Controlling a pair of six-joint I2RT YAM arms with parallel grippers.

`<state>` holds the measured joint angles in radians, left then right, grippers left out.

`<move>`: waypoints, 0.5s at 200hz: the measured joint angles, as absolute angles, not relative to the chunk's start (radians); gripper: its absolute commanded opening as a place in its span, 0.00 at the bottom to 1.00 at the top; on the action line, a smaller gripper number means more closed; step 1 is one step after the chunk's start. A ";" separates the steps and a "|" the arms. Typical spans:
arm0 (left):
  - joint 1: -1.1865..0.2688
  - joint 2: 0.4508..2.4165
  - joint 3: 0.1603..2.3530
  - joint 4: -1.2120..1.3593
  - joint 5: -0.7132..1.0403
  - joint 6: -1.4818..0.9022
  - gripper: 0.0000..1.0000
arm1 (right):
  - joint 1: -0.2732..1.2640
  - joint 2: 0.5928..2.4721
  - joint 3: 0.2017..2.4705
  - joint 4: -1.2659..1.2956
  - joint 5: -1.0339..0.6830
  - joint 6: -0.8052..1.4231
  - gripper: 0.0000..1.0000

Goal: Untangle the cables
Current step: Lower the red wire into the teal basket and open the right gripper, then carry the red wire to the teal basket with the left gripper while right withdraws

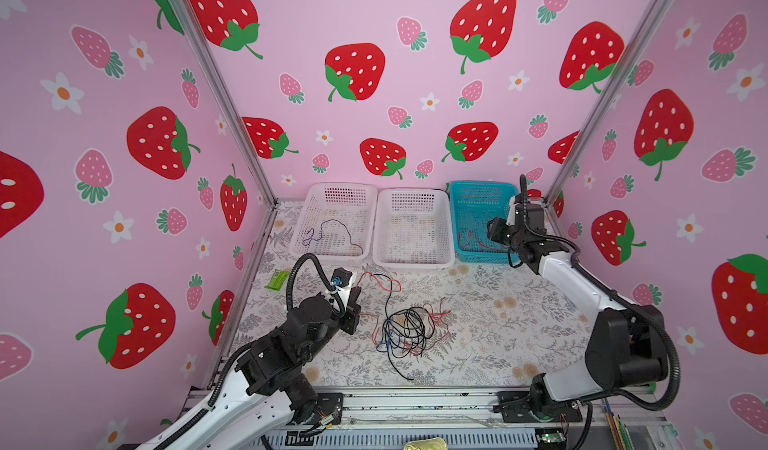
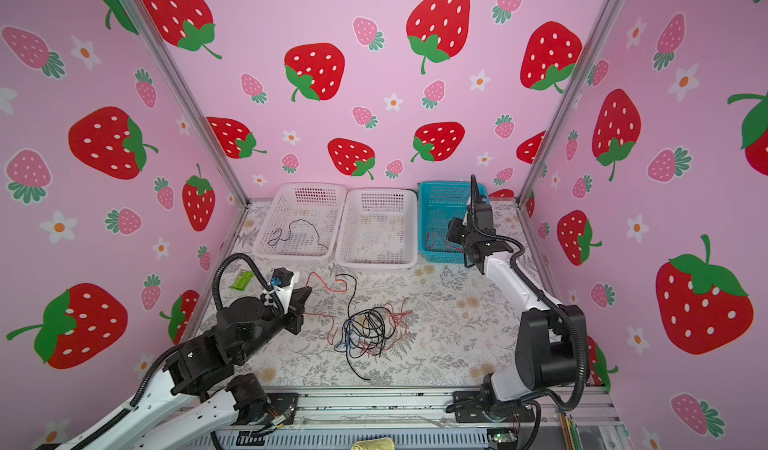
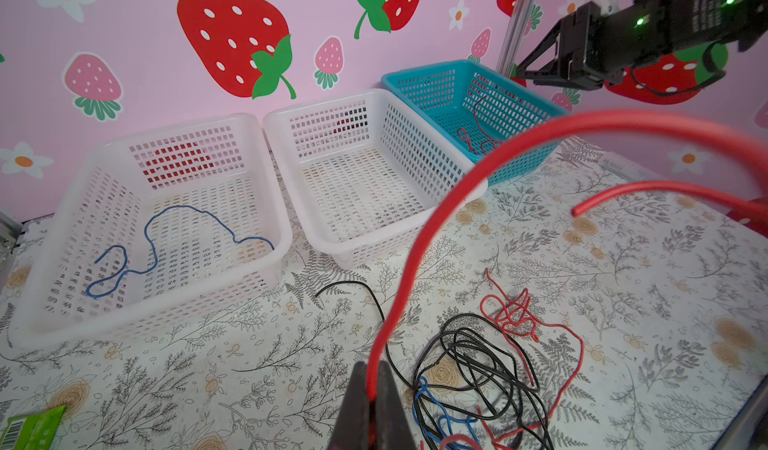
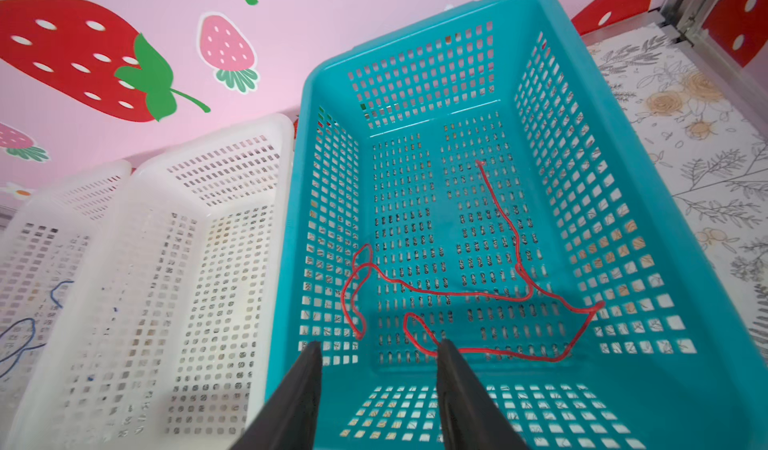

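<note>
A tangle of black, red and blue cables (image 1: 405, 329) lies in the middle of the floral table, also seen in the left wrist view as the cables (image 3: 478, 364). My left gripper (image 1: 359, 290) is at the tangle's left, shut on a red cable (image 3: 415, 240) that arches up from the jaws. My right gripper (image 4: 378, 352) hangs open and empty over the teal basket (image 4: 540, 11) at the back right. A loose red cable (image 4: 457, 294) lies on that basket's floor. A blue cable (image 1: 328, 231) lies in the left white basket (image 1: 345, 186).
A middle white basket (image 1: 411, 192) stands between the other two along the back wall, with nothing in it. A green packet (image 1: 277, 279) lies near the left wall. An aluminium rail (image 1: 415, 402) runs along the table's front edge.
</note>
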<state>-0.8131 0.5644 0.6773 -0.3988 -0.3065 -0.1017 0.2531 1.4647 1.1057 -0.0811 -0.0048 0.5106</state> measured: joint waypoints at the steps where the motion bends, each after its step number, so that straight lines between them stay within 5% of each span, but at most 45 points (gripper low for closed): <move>1: -0.813 0.565 0.677 -0.399 -0.306 -0.101 0.00 | 0.253 1.462 1.106 -0.081 -0.005 0.510 0.51; 72: -0.813 0.769 0.866 -0.389 -0.279 -0.080 0.00 | 0.255 1.096 1.019 -0.146 0.009 0.470 0.78; 79: -0.813 0.800 0.898 -0.379 -0.271 -0.075 0.00 | 0.255 1.060 1.000 -0.159 0.014 0.469 0.85; 84: -0.813 0.823 0.921 -0.374 -0.265 -0.073 0.00 | 0.255 1.034 0.986 -0.167 0.018 0.468 1.00; 100: -0.813 0.911 1.009 -0.362 -0.244 -0.059 0.00 | 0.255 0.953 0.937 -0.196 0.029 0.475 0.99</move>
